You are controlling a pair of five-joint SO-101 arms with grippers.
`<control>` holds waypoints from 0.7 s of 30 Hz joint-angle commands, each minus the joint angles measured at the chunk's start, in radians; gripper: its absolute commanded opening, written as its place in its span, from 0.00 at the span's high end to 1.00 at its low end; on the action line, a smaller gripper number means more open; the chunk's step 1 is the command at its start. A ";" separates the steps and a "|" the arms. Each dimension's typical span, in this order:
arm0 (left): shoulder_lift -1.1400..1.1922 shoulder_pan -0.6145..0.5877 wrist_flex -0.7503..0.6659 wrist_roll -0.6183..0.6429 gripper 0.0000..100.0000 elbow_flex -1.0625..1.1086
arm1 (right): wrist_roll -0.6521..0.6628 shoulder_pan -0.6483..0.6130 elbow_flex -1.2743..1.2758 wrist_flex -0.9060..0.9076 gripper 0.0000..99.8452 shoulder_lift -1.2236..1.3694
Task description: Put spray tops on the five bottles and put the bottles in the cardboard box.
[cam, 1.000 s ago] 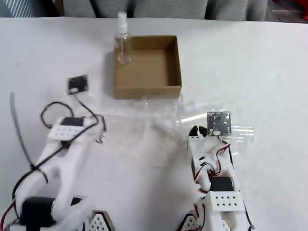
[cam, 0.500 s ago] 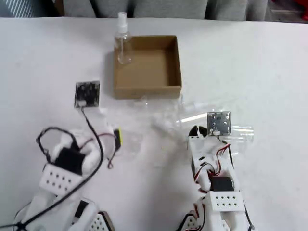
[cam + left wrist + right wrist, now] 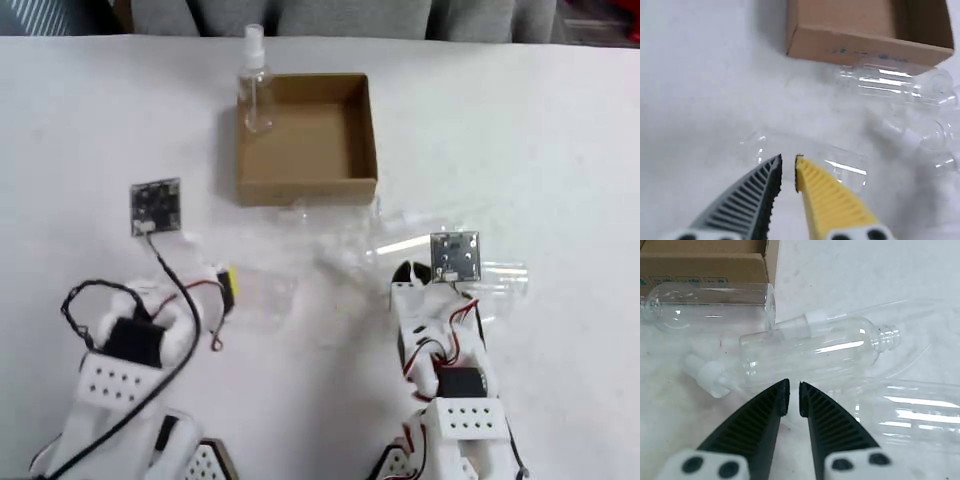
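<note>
A cardboard box (image 3: 305, 140) stands at the back middle of the table. One clear bottle with a spray top (image 3: 255, 85) stands upright at its far left corner. Several clear bottles (image 3: 420, 245) without tops lie in front of the box, with two loose white spray tops (image 3: 812, 317) among them. My left gripper (image 3: 789, 162) is shut and holds nothing, its tips just short of a lying clear bottle (image 3: 807, 152). My right gripper (image 3: 792, 386) is shut over the table, close to another lying bottle (image 3: 810, 352) with an open neck.
The bottles lie crowded between the box's front wall (image 3: 865, 47) and the right arm (image 3: 440, 340). The left arm (image 3: 130, 350) with its loose cables sits at the front left. The white table (image 3: 520, 130) has bare room at the right and far left.
The left arm has drawn back from beside the box toward the table's front, and its gripper now sits by a lying bottle. The right arm has kept still.
</note>
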 commanded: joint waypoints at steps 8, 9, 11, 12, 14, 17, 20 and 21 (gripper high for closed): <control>0.312 -0.045 -0.029 0.052 0.80 -0.133 | 0.011 0.001 0.006 0.004 0.98 0.004; 0.320 -0.045 -0.029 0.061 0.78 -0.140 | 0.011 0.001 0.006 0.004 0.98 0.004; 0.323 -0.045 -0.028 0.130 0.73 -0.143 | 0.011 0.001 0.006 0.004 0.98 0.004; 0.323 -0.041 -0.029 0.178 0.71 -0.144 | 0.012 0.001 0.006 0.004 0.98 0.004; 0.328 -0.039 -0.031 0.250 0.67 -0.144 | 0.012 0.001 0.006 0.004 0.98 0.004; 0.332 -0.041 -0.029 0.262 0.67 -0.135 | 0.012 0.001 0.006 0.004 0.98 0.004; 0.351 -0.045 -0.015 0.264 0.71 -0.138 | 0.012 0.001 0.006 0.004 0.98 0.004; 0.372 -0.045 -0.015 0.264 0.72 -0.140 | 0.012 0.001 0.006 0.004 0.98 0.004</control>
